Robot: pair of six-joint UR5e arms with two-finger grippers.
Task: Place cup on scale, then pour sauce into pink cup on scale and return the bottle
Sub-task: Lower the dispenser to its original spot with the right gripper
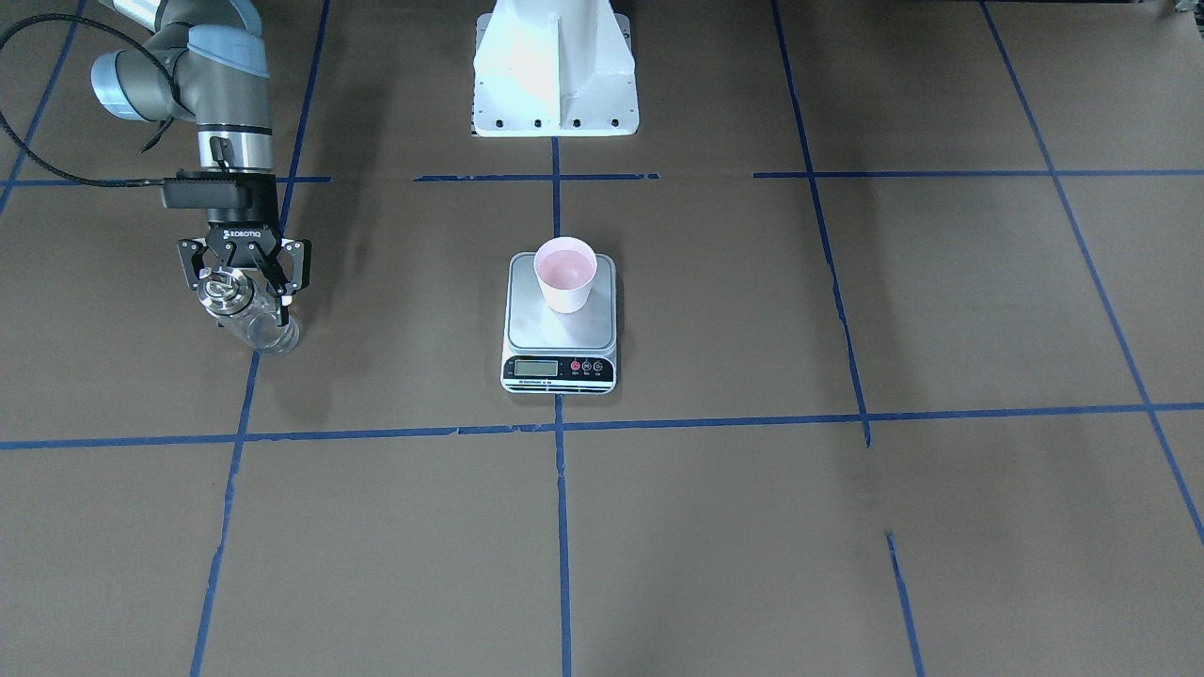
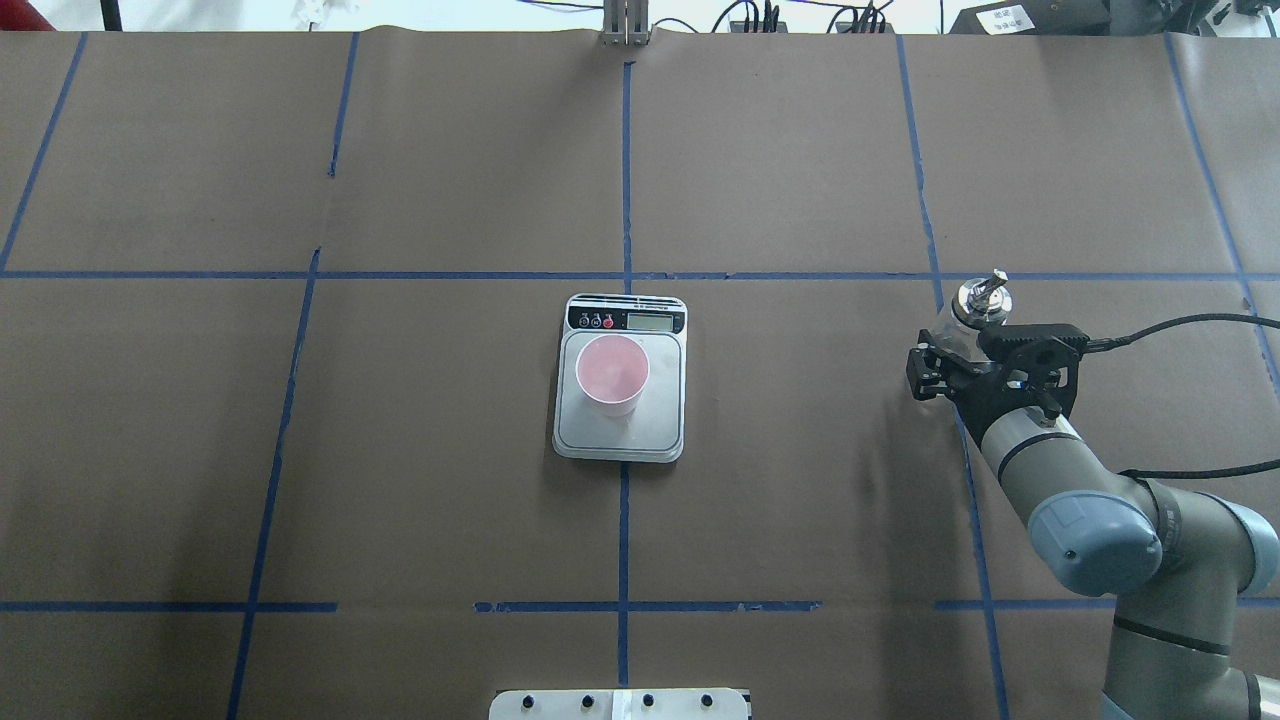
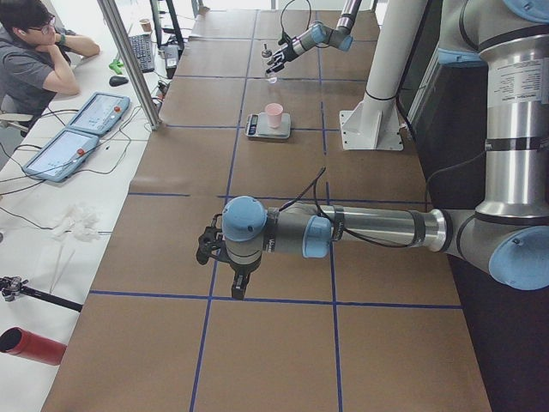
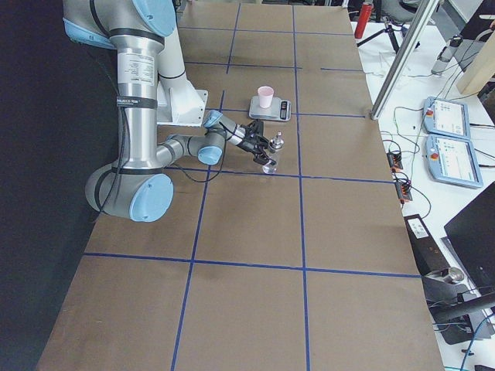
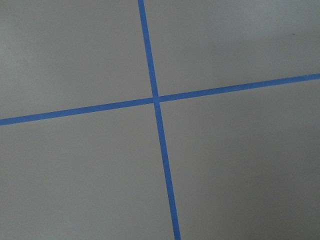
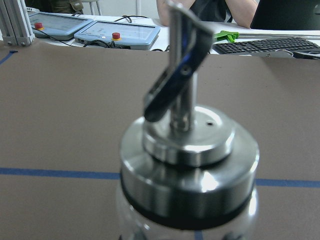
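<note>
The pink cup [image 1: 564, 273] stands upright on the rear part of the scale [image 1: 564, 331], at mid table; both also show in the overhead view, cup [image 2: 612, 373] on scale [image 2: 620, 436]. My right gripper [image 1: 243, 293] reaches in level and is shut on the glass body of the clear bottle [image 1: 252, 318], which is upright far out on my right side. Its silver cap and spout [image 6: 187, 165] fill the right wrist view. Whether the bottle's base touches the table I cannot tell. My left gripper [image 3: 208, 249] shows only in the exterior left view; I cannot tell its state.
The brown table top is marked with blue tape lines [image 2: 625, 180]. The robot's white base [image 1: 555, 70] stands behind the scale. An operator [image 3: 34, 60] sits at a side desk with tablets and a keyboard. The left wrist view shows only a blue tape cross [image 5: 156, 98].
</note>
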